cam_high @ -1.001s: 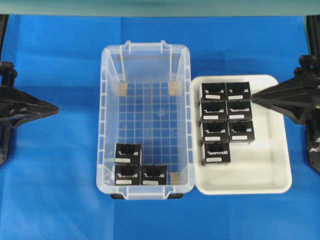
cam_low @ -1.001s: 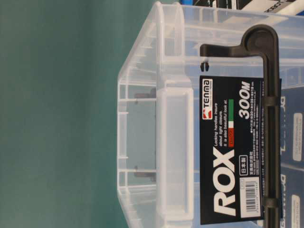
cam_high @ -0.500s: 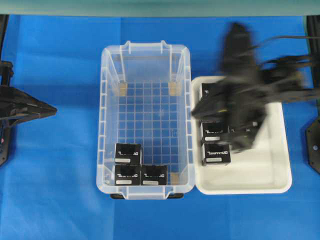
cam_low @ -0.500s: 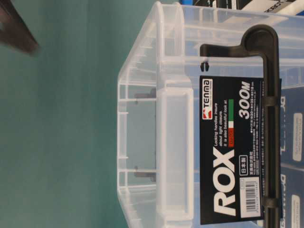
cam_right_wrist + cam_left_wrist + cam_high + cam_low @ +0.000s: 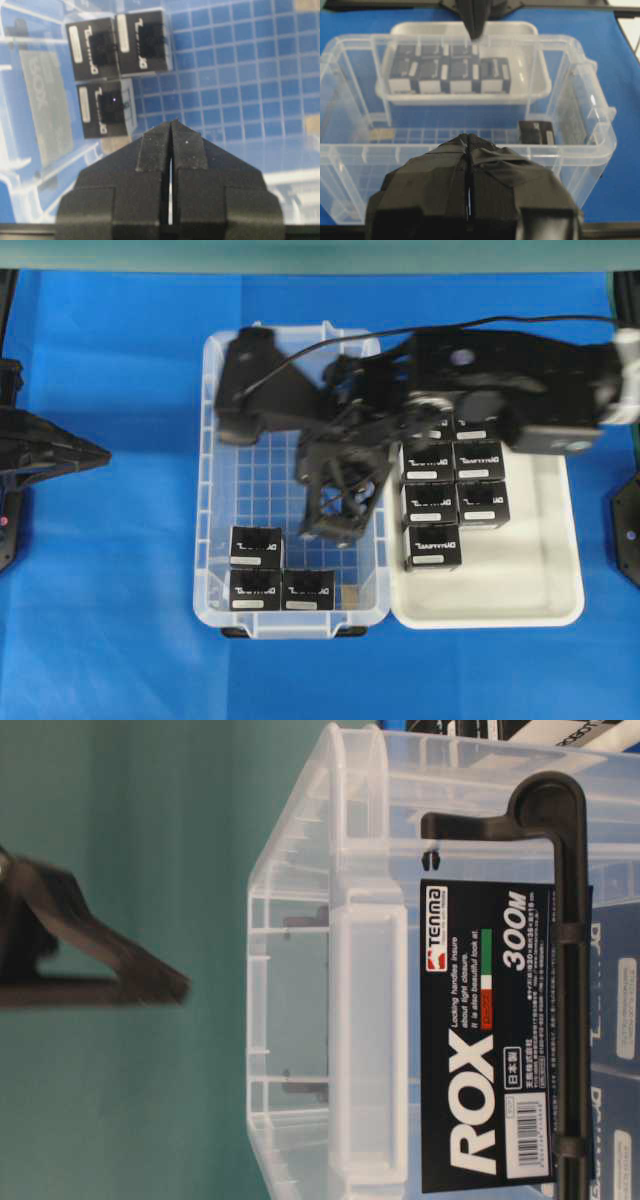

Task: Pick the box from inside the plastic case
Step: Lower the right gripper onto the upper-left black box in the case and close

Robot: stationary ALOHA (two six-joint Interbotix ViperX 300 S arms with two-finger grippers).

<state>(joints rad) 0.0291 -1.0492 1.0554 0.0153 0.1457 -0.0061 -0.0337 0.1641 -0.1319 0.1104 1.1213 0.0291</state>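
Closest to me in the right wrist view, my right pincer has its fingers pressed together with nothing between them, hanging over the grid floor of the plastic case. Just past the fingertips sit three black boxes: one box nearest the tips, and two more boxes side by side beyond it, all with their white label strips facing up.

From overhead, the right arm reaches across the white tray and over the rim of the plastic case, and it is blurred. Its pincer hangs above the middle of the case floor, apart from the three boxes, which are grouped in the case's lower left corner; the box sits just above the other pair. Seven more black boxes lie packed together in the upper part of the white tray, some partly hidden under the arm.

My left pincer is also pressed together, empty, and sits outside the case, pointing at its long wall. Overhead it rests over the blue counter, well left of the case.

In the table-level view a blurred dark arm part shows left of the case's labelled end wall.
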